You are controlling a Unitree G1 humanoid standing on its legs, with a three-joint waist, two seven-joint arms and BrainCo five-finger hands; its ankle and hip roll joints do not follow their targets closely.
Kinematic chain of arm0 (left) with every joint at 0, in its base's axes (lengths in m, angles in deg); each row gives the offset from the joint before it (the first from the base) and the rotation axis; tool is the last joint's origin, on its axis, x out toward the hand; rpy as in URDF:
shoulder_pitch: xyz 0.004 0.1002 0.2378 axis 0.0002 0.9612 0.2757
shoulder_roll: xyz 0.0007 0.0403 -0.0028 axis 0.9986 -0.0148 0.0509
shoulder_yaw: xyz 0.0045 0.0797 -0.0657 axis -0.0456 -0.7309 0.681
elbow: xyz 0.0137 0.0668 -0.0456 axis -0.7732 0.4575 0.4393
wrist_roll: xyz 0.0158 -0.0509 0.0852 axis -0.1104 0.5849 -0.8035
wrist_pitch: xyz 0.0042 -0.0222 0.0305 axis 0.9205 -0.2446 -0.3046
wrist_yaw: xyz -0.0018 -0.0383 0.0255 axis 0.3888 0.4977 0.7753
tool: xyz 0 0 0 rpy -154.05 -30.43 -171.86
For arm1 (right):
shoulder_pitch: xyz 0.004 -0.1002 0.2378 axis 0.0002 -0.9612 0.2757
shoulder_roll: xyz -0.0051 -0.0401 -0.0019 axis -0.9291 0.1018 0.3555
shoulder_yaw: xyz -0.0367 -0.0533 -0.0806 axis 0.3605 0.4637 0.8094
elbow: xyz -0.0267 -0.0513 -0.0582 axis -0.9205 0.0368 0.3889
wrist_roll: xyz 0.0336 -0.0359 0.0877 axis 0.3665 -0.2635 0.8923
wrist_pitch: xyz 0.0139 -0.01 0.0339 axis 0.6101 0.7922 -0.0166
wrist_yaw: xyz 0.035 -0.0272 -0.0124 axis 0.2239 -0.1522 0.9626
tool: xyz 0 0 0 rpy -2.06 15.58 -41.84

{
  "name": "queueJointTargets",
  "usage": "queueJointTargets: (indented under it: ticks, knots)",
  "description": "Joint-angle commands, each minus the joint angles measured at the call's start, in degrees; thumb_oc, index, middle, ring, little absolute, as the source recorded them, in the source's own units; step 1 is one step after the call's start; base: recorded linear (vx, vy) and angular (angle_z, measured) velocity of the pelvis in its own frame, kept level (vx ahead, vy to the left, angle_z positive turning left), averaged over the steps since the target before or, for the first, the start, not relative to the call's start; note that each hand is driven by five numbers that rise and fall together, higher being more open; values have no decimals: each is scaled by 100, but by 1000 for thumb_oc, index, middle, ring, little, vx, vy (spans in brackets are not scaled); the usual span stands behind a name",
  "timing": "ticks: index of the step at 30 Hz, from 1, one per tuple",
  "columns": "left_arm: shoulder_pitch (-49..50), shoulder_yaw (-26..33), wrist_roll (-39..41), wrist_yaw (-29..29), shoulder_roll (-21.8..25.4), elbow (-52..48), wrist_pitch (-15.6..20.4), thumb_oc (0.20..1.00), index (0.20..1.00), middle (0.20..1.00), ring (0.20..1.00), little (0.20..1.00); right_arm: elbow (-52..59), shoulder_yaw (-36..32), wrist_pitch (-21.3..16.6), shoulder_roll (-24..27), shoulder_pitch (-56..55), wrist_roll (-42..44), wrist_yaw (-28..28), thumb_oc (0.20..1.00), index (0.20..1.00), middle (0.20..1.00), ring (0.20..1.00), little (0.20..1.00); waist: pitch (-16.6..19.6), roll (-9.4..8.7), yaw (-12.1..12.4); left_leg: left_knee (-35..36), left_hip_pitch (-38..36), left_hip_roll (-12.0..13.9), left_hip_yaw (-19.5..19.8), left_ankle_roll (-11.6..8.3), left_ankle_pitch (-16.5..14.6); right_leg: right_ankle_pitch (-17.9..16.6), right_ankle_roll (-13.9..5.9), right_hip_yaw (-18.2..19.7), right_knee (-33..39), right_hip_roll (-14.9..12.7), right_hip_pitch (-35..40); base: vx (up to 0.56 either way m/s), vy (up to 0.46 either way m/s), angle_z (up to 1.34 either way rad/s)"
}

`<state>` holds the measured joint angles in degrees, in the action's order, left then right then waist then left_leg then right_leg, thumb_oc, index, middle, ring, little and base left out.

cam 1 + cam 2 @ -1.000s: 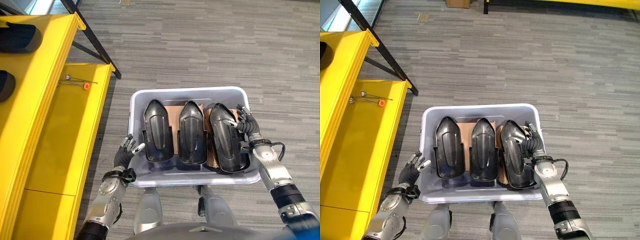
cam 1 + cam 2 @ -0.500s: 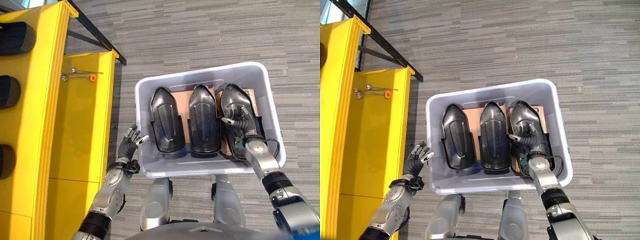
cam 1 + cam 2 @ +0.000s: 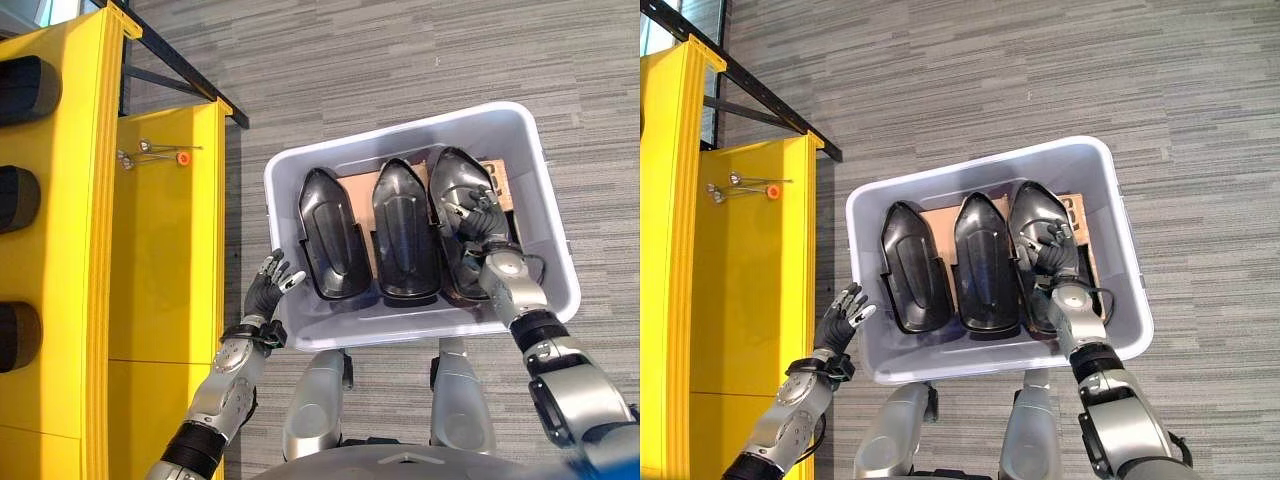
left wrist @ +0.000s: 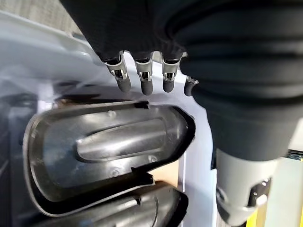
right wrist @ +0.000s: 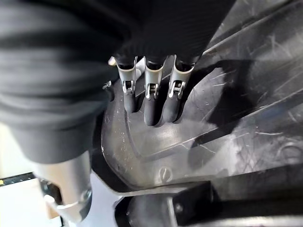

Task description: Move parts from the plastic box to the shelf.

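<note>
In the plastic box (image 3: pixel 548 250), 3 black parts side by side on cardboard (image 3: pixel 357 188). Right robot hand (image 3: pixel 478 222) moves above the right-most part (image 3: pixel 452 190), fingers loosely bent over it, no firm hold that I can see. Left robot hand (image 3: pixel 268 294) relaxed w/ fingers spread, just outside the box wall. Risks: shell slips off a shallow grip, or snags the middle part (image 3: pixel 402 238) packed alongside. Yellow shelf (image 3: pixel 160 260) sits to the robot's left.

We see a floor (image 3: pixel 400 60) of grey carpet with thin striped lines. On the left stands a yellow metal rack (image 3: pixel 160 250), with a black diagonal bar (image 3: pixel 180 75) behind it. The light is even and bright, with soft reflections on the yellow surface.
</note>
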<state>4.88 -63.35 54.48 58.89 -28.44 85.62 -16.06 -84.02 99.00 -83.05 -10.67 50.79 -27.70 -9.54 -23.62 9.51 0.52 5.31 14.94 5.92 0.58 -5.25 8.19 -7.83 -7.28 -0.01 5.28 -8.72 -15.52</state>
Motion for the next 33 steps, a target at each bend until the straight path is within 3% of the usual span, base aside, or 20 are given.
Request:
queueJointTargets:
  ticks: [1, 9, 10, 12, 19, 26, 29, 33]
  knots:
    - [-65, -61, 110, -131, 215, -197, 252, 1000, 1000, 1000, 1000, 1000, 362, 433, -1, -587, -404, 583, 270, 1000, 1000, 1000, 1000, 1000, -1, -379, 160, -307, -235, 149, 35, -86, -390, 148, -191, -106, -566, -607, -302, 0, 0, 0]
    - [-85, 52, 57, -339, 148, -256, 245, 1000, 1000, 1000, 1000, 1000, 2132, 415, -237, -438, -1089, 621, 226, 1000, 1000, 1000, 1000, 1000, -16, -517, -32, -280, -262, 185, -30, -106, -386, 112, -201, -71, -546, -589, -321, -1, 1, -1]
    - [-69, 80, -4, -398, 136, -320, 253, 1000, 1000, 1000, 1000, 1000, 3001, 165, -502, -349, -1366, 659, 201, 1000, 1000, 1000, 1000, 1000, -30, -592, -132, -253, -304, 223, -93, -118, -397, 109, -208, -35, -547, -561, -339, -9, 8, -7]
    - [-64, 86, -16, -400, 142, -332, 265, 1000, 1000, 1000, 1000, 1000, 3138, 112, -558, -331, -1392, 612, 160, 1000, 1000, 1000, 1000, 1000, -12, -616, -151, -251, -281, 222, -113, -121, -388, 93, -212, -21, -544, -560, -373, -7, 8, -13]
    - [-33, 128, -112, -475, 187, -393, 358, 1000, 1000, 1000, 1000, 1000, 4129, -485, -851, 35, -1536, -547, -383, 1000, 1000, 1000, 1000, 1000, 6, -678, -286, -169, -329, 280, -206, -154, -386, 85, -231, 50, -526, -519, -429, 5, 9, -11]
    - [36, 194, -182, -507, 243, -467, 441, 1000, 1000, 1000, 1000, 1000, 4450, -861, -842, 321, -1632, -1669, -819, 1000, 1000, 1000, 1000, 1000, 31, -680, -337, -98, -368, 313, -240, -171, -376, 106, -247, 75, -512, -493, -442, 3, 0, -2]
    - [47, 191, -194, -534, 248, -498, 491, 1000, 1000, 1000, 1000, 1000, 4240, -902, -665, 473, -1653, -2248, -1024, 1000, 1000, 1000, 1000, 1000, 36, -673, -340, -92, -371, 324, -251, -170, -376, 106, -254, 72, -511, -481, -453, 0, 0, 0]
    - [33, 197, -199, -534, 274, -468, 529, 1000, 1000, 1000, 1000, 1000, 3607, -869, -485, 545, -1618, -2394, -1101, 1000, 1000, 1000, 1000, 1000, 22, -663, -321, -89, -364, 329, -242, -171, -367, 107, -258, 68, -509, -481, -457, 0, 0, 0]
